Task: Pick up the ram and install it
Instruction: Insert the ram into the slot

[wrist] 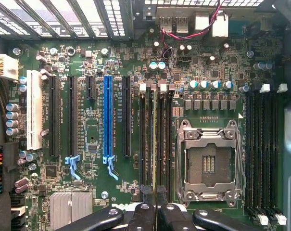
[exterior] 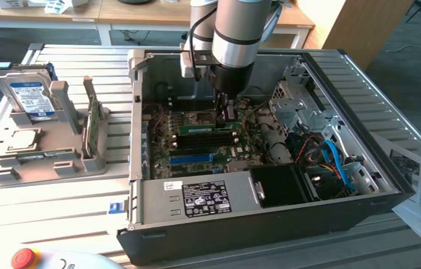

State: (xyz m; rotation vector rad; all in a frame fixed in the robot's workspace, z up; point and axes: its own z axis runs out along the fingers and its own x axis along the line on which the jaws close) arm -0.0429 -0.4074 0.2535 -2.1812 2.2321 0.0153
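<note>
Computer case (exterior: 270,230) lies open on the slatted worktop (exterior: 54,210), and the robot arm reaches down into it. The gripper (exterior: 224,116) is over the green board (exterior: 167,147) at the bottom of the case. It is closed tight on the ram (exterior: 203,128), a long thin green stick. The ram stands on its edge along one of the black slots, just beside the silver chip socket (wrist: 208,163). In the wrist view the ram (wrist: 155,144) looks like one thin line running out from between the two black fingers (wrist: 144,214) of the gripper (wrist: 156,211). Whether the ram is pushed all the way down cannot be told. On the exterior view's left, a grey tray (exterior: 54,168) holds a hard drive (exterior: 31,95) and a bigger green card (exterior: 89,126) standing up
</note>
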